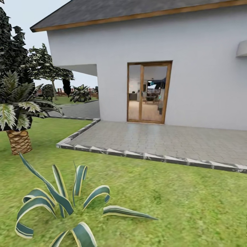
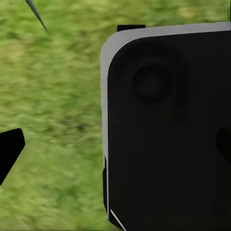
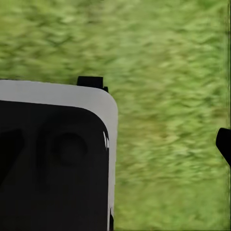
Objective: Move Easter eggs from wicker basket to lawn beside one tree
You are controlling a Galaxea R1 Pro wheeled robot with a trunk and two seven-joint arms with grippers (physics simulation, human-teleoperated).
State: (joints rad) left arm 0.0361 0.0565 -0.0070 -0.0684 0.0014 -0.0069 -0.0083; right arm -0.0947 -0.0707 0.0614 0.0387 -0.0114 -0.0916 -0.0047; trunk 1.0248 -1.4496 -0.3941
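Facing the white house [image 1: 192,68], the head view is taken across the lawn [image 1: 178,206] of the garden; a wood-framed glass door [image 1: 148,92] is set in the house wall, and a grey paved patio [image 1: 164,139] with a pale kerb [image 1: 151,157] is laid before that door; the lawn runs up to the kerb. A striped agave plant [image 1: 65,209] is rooted in the grass on the near side of the kerb, away from the house; a short palm with a scaly brown trunk [image 1: 19,141] stands beside the patio's corner, and a dark conifer [image 1: 12,44] rises behind the palm; a slim-trunked tree [image 1: 51,68] is seen farther off, past the house corner. Mottled grass and a dark rounded-corner body of the robot [image 2: 168,134] are shown in the left wrist view; the same is shown in the right wrist view [image 3: 53,163]; whether the jaws of either gripper are wide or narrow cannot be told.
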